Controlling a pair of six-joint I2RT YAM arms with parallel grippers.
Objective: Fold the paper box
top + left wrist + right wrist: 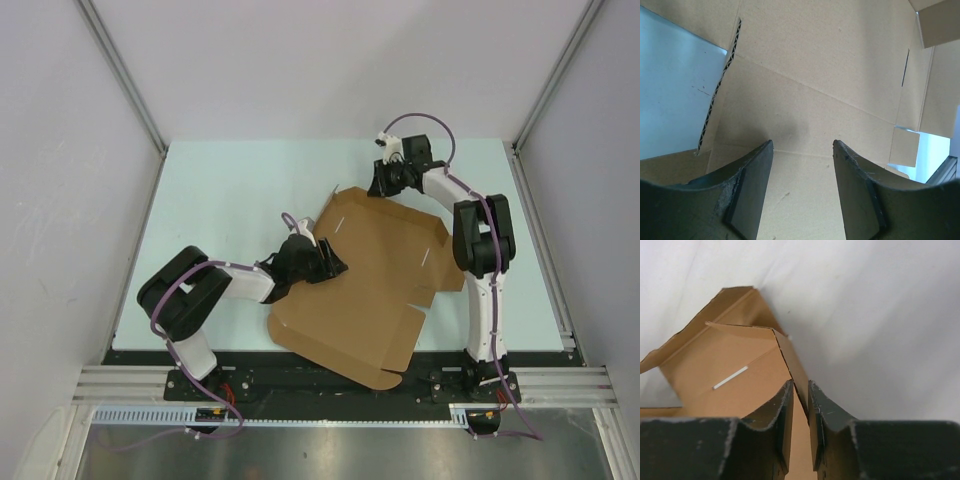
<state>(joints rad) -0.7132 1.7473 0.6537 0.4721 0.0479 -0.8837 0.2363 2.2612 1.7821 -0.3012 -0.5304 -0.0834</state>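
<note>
- The flat paper box (370, 290) lies on the table (220, 190) between both arms.
- The right gripper (800, 386) has its fingers loosely around the far flap (782, 347); so thin a bite may slip or tear.
- The left gripper (802, 147) has its fingers apart above the sheet, holding nothing; the unpinned sheet may slide.

The paper box (370, 290) is sprawling flat across the middle of the table (210, 200) and overhanging its near edge, so the centre is taken. The left gripper (330, 263) is hovering over the sheet's left edge, jaws apart. The right gripper (380, 183) has its fingers loosely around a raised flap (785, 352) at the far side, its arm (480, 250) fencing off the right. Bare table is showing far left and along the back wall (330, 70).
</note>
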